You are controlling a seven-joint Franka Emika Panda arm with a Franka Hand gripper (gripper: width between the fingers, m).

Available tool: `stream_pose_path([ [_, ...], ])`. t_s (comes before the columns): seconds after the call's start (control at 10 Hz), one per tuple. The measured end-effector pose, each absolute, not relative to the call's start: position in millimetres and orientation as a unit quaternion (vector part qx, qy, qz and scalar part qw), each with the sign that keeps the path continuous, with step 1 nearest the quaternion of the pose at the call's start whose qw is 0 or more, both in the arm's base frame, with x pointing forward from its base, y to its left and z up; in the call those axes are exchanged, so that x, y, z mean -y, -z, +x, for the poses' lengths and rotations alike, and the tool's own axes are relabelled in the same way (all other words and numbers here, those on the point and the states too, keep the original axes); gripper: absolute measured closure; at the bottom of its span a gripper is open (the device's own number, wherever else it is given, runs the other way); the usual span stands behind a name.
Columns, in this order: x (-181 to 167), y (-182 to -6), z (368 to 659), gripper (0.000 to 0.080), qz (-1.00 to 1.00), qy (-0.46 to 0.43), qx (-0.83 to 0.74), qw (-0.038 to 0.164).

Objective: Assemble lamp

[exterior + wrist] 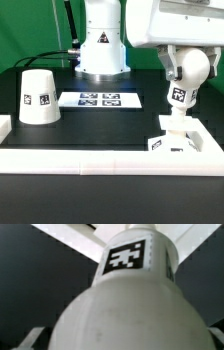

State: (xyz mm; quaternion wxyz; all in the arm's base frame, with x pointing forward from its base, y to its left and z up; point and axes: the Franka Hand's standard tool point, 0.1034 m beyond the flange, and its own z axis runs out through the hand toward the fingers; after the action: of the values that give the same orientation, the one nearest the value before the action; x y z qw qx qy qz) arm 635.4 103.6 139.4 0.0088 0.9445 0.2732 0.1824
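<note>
The ball-shaped bulb (181, 95) stands upright at the exterior view's right, with its narrow end down on the blocky square base (173, 141). My gripper (187, 72) comes from above and is shut on the bulb's rounded upper part. In the wrist view the bulb (125, 303) fills the picture, its square tag facing the camera, and my gripper (122, 339) is around it, with a fingertip (34, 336) just showing at the edge. The cone-shaped shade (38, 97) stands alone on the black table at the exterior view's left.
The marker board (98, 99) lies flat in the middle of the table. The robot's white body (103, 40) stands behind it. A low white wall (100, 156) runs along the table's front and up both sides, and the base sits against its right corner.
</note>
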Motion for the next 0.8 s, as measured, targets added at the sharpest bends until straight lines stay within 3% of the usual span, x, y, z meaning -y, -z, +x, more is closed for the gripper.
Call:
stream_pose_path([
  [0.8, -102.4, -135.8, 636.0, 0.0220, 0.942, -0.190, -0.275, 0.011],
])
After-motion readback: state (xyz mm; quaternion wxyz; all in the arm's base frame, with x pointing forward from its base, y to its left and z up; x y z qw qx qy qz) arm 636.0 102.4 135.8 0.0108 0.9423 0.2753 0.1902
